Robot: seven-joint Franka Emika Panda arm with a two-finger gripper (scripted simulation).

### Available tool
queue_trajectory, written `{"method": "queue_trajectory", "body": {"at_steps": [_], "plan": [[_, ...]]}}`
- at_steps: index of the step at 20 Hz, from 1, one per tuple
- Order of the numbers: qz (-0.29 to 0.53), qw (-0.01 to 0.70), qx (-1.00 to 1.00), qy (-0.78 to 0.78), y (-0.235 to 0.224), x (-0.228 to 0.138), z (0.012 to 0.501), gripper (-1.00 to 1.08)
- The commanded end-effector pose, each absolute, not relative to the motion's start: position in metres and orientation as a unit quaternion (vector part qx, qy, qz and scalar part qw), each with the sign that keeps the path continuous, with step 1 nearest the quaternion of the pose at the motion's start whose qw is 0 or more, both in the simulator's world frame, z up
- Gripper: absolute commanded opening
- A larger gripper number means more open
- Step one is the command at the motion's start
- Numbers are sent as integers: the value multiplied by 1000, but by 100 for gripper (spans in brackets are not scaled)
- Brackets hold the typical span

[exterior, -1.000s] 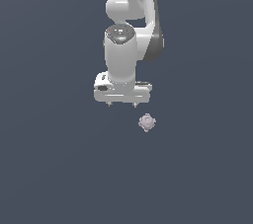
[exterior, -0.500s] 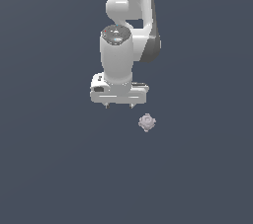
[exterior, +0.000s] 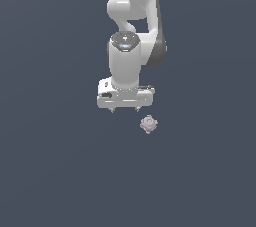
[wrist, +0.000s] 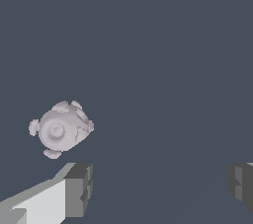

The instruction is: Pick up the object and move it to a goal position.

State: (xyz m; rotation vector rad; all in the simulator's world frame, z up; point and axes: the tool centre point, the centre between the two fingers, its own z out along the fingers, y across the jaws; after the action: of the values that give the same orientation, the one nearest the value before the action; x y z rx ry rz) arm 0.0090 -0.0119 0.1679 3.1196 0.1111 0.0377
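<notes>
The object [exterior: 148, 124] is a tiny pale grey-lilac knobbly round piece with short stubs, lying on the dark grey floor. It also shows in the wrist view [wrist: 60, 129]. My gripper [exterior: 125, 109] hangs from the white arm, above the floor, and the object lies just off its side toward the exterior view's right, apart from it. The jaws stand wide apart and hold nothing. In the wrist view the two dark fingertips [wrist: 79, 188] show at the picture's edge and the object lies outside the gap between them.
A plain dark grey floor [exterior: 60, 171] fills both views. The white arm [exterior: 132, 16] rises toward the top of the exterior view.
The gripper has shifted slightly, coming a little lower and closer to the object. The object has not moved.
</notes>
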Motion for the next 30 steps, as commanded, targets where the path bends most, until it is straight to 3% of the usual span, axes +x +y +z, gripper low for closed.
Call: {"method": "queue_trajectory", "body": {"at_steps": [1,17,30], "plan": [[10,10,998,63,-2,10,160,100],[1,3,953,301,88,7,98,100],[0,0,943,332,100,5,84,100]]}}
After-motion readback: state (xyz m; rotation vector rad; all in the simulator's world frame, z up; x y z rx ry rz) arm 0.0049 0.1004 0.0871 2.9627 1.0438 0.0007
